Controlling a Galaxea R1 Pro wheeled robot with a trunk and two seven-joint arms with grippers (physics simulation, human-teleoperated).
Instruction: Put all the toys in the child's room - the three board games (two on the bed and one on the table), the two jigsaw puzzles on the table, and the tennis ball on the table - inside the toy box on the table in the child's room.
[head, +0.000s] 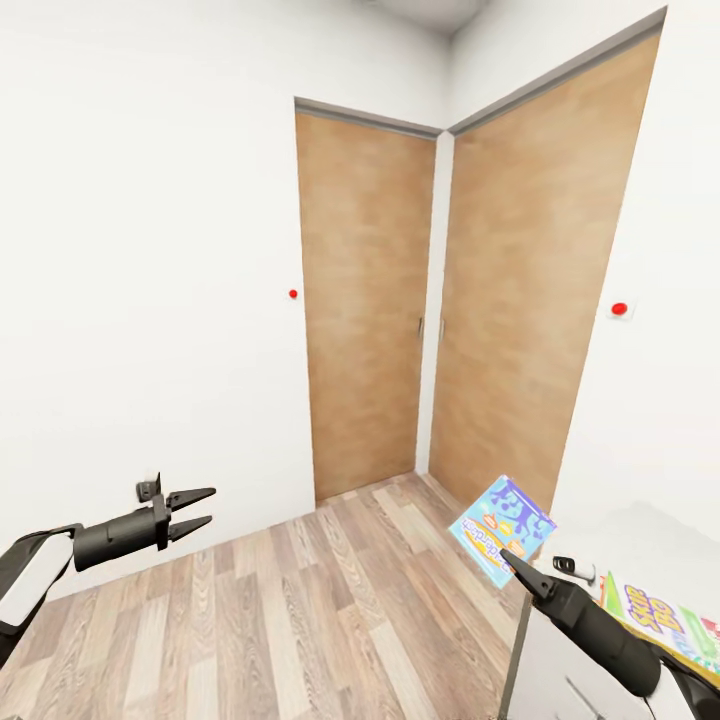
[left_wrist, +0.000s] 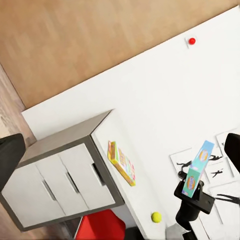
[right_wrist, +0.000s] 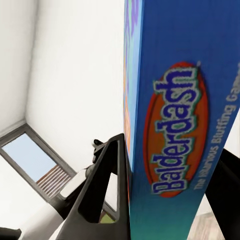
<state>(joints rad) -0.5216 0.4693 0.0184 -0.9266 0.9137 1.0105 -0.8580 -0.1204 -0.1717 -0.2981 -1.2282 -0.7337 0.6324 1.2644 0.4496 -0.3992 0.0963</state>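
Right gripper (head: 515, 556): jaws clamped on the light blue board game (head: 500, 528) at 1 lower edge; box held up, tilted, above the table (head: 640, 545) edge.
Grip detail: right wrist view shows a dark finger (right_wrist: 107, 185) flat against each side of the box's narrow blue edge.
Left gripper (head: 195, 510): fingers parted moderately, nothing between them, well apart from the table, over the wood floor (head: 300, 620).
Second board game (head: 665, 622): yellow-green, lying flat on the table, beside the right arm.
Tennis ball (left_wrist: 156, 217): on the table, past the second board game.
Risk 1: edge-only hold; box may pivot or slip when swung.
Risk 2: tilted box could clip the table or the game lying there on the way down.
Hidden: toy box, puzzles, third game; table cut off by the head view's frame.
Unclear: grip depth on the box.
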